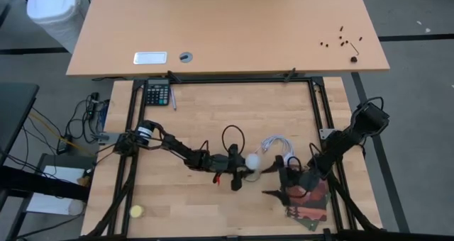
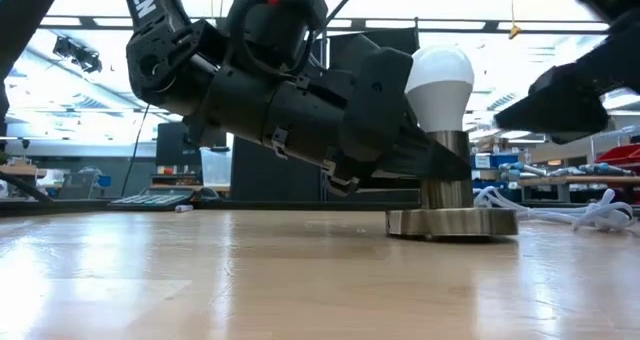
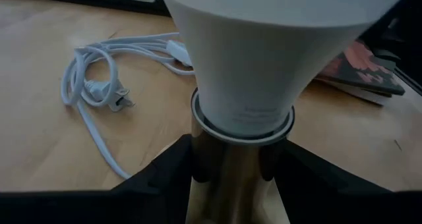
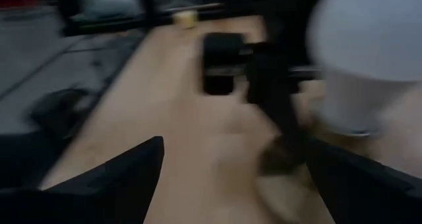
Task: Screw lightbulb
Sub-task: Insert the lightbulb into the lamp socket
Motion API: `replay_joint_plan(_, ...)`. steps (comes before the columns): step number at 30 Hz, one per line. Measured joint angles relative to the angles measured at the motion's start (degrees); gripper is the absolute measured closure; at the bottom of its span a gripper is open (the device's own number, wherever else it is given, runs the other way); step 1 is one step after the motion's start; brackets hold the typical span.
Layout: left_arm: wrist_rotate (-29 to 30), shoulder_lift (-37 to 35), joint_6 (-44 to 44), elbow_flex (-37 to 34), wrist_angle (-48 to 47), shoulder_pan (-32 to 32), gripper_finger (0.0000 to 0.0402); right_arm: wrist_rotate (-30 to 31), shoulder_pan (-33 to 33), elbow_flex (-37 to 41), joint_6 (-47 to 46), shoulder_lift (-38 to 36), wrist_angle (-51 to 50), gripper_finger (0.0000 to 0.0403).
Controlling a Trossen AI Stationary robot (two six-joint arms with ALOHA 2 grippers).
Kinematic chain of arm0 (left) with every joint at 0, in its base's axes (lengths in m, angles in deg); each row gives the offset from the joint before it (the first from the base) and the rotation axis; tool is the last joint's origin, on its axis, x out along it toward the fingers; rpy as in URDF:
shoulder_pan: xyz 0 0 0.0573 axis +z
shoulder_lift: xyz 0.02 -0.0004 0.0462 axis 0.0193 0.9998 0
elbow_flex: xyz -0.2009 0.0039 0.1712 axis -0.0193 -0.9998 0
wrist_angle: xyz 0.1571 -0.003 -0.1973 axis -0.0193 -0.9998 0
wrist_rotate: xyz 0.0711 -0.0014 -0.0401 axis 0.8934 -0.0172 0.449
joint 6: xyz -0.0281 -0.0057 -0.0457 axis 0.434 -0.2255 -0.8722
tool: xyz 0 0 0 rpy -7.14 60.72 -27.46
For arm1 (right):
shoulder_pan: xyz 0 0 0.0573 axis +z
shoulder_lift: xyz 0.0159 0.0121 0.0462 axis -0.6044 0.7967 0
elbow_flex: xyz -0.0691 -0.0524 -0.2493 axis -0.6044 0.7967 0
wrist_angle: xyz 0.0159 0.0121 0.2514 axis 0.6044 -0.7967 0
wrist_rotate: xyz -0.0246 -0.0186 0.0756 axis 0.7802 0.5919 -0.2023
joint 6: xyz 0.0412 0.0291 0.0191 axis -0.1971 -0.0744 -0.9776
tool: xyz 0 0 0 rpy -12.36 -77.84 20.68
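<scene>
Lightbulb [image 2: 441, 78] stands upright in the metal socket [image 2: 452, 218]. Left gripper [image 3: 227, 178] pinches the socket's neck just below it. Right gripper [image 4: 231, 184] hovers nearby, fingers spread.

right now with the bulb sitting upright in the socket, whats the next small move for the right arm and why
Probably bring the right gripper in around the lightbulb's white dome to turn it. The left gripper already clamps the metal socket neck just under the bulb, steadying the socket base on the table, while the right gripper stands open beside the bulb, holding nothing.
</scene>
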State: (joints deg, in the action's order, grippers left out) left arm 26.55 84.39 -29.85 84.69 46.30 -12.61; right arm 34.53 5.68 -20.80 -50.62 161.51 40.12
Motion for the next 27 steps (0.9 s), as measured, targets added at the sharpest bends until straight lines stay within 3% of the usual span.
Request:
replay_joint_plan(4,-1.02,0.00,-0.11,0.00,0.02,-0.04,0.0213,6.01,-1.51,0.00,-0.36,0.00,-0.46,0.0030)
replay_joint_plan(8,-1.41,0.00,-0.11,0.00,0.07,-0.13,0.0213,7.13,-4.55,0.00,-0.53,0.02,0.19,0.0030)
replay_joint_plan(16,-0.77,0.00,-0.13,-0.02,0.19,-0.25,0.0213,-1.92,-7.61,-0.85,1.21,0.13,0.92,0.0030)
replay_joint_plan(21,0.25,0.00,-0.05,-0.05,0.02,-0.52,0.0213,-3.61,-3.99,-1.33,-0.36,0.17,0.77,0.0030)
replay_joint_plan(25,2.90,0.00,-0.38,-0.05,-0.17,0.01,0.0213,-11.82,0.08,-1.57,-1.22,0.07,2.08,0.0030)
replay_joint_plan(27,3.05,0.02,-0.32,-0.07,-0.19,-0.04,0.0213,-8.79,1.43,-1.57,-0.85,0.07,1.51,0.0030)
